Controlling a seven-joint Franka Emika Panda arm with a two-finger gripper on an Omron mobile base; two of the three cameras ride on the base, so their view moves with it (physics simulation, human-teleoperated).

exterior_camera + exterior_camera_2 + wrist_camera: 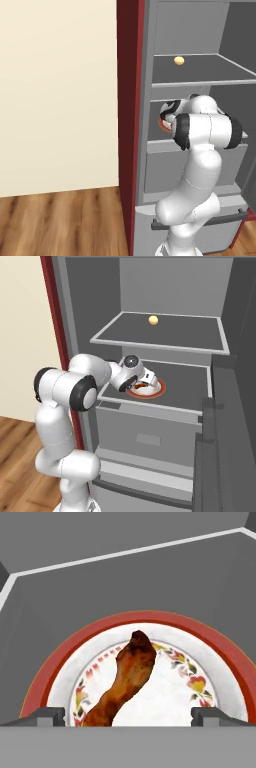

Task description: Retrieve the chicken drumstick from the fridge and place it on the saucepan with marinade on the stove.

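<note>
Brown drumstick lies on red-rimmed plate, middle fridge shelf. Gripper poised directly above, fingers spread wide, nothing held.

Risks:
- Meat lies diagonal across jaw gap; closing may catch narrow bone end, causing pivot or slip.
- Descending too far: fingertips strike plate, shift it.

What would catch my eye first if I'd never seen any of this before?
Probably the white arm reaching into the open fridge, its gripper open above a chicken drumstick lying on a red-rimmed plate on the middle shelf. Next, the small pale yellow ball alone on the shelf above.
</note>
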